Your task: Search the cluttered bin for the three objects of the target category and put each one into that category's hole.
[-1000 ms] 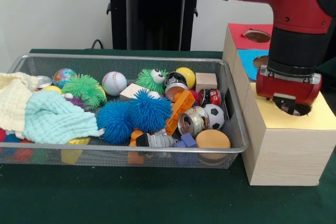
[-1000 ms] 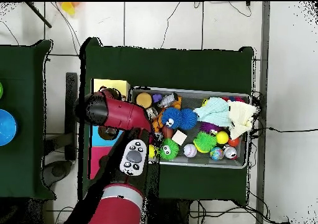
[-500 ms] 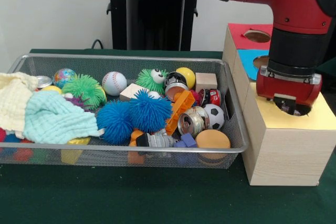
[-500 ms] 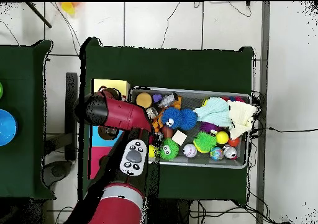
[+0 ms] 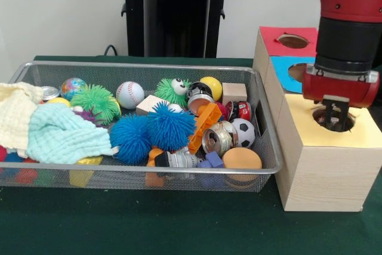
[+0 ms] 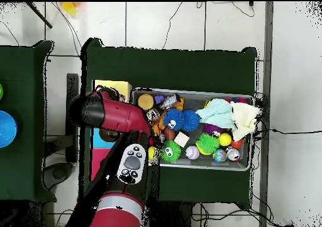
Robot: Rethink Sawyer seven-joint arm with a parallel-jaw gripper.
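The end effector (image 5: pixel 334 113) is hanging directly over the round hole (image 5: pixel 334 119) in the yellow top of the wooden box (image 5: pixel 325 171), at the side of the mesh bin (image 5: pixel 262 141). Its tips are pointing straight down into the hole, and they are set closed, but I cannot tell if they are carrying something, because their ends are down in the hole.

In my judgement, the step in hand is a drop at the yellow hole. The next move is probably calling for the arm to rise clear of the box and go back over the bin to look for another object of the category.

The category is not clear to me. Possible candidates are lying in the bin: a silver can (image 5: pixel 216 139) near the front right is lying on its side, with its long axis about level and its open end facing the camera, just beside a small soccer ball (image 5: pixel 243 130). A dark can (image 5: pixel 199 96) is sitting further back, close to a yellow ball (image 5: pixel 211 86).
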